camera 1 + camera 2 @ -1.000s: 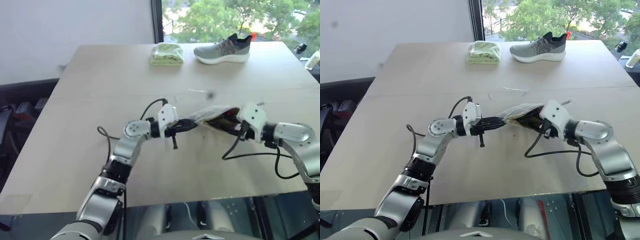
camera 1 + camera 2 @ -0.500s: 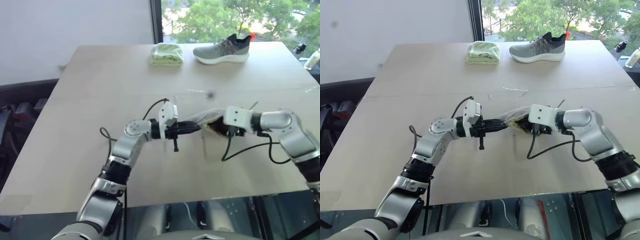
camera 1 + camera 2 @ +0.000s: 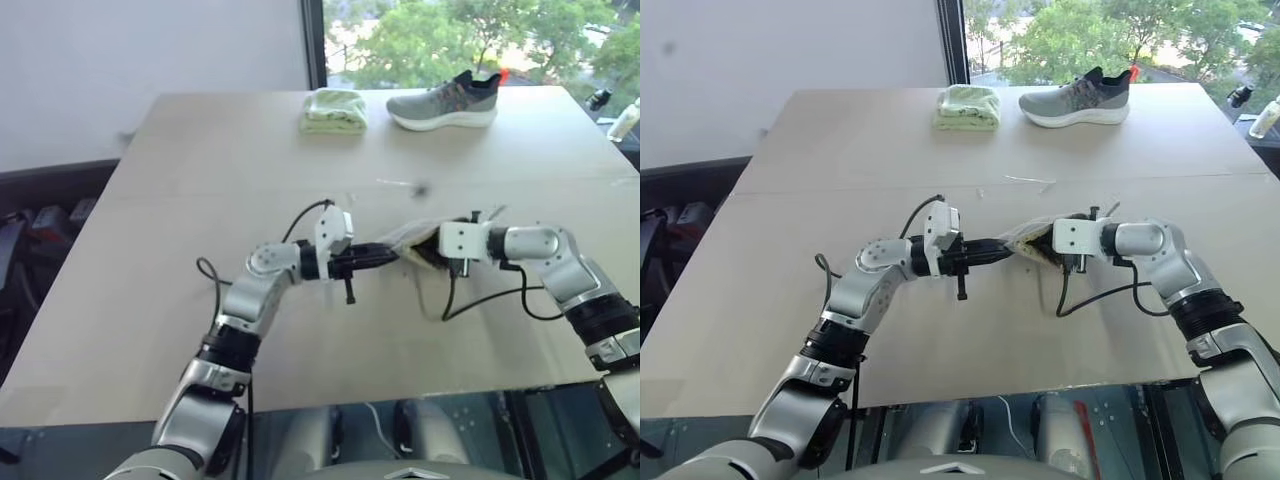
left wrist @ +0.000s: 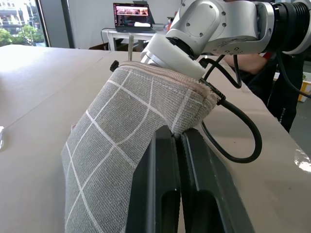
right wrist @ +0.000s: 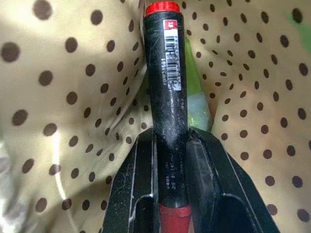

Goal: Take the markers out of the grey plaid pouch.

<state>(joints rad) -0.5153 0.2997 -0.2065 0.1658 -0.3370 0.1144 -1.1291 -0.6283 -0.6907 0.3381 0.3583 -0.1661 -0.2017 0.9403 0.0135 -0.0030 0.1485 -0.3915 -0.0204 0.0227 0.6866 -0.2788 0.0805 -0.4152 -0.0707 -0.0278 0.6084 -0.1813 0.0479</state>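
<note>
Desk (image 3: 180, 200): a wide pale wooden top, a seam running across it side to side.
Folded pale green cloth (image 3: 334, 108): lying near the desk's far edge, around the middle of that edge.
Grey sneaker (image 3: 445, 100): sitting along the far edge just beside the cloth, toward the far right corner, white sole down, toe pointing at the cloth.
Laptop (image 4: 132, 10): standing open with its screen glowing on a separate table in the background.
</note>
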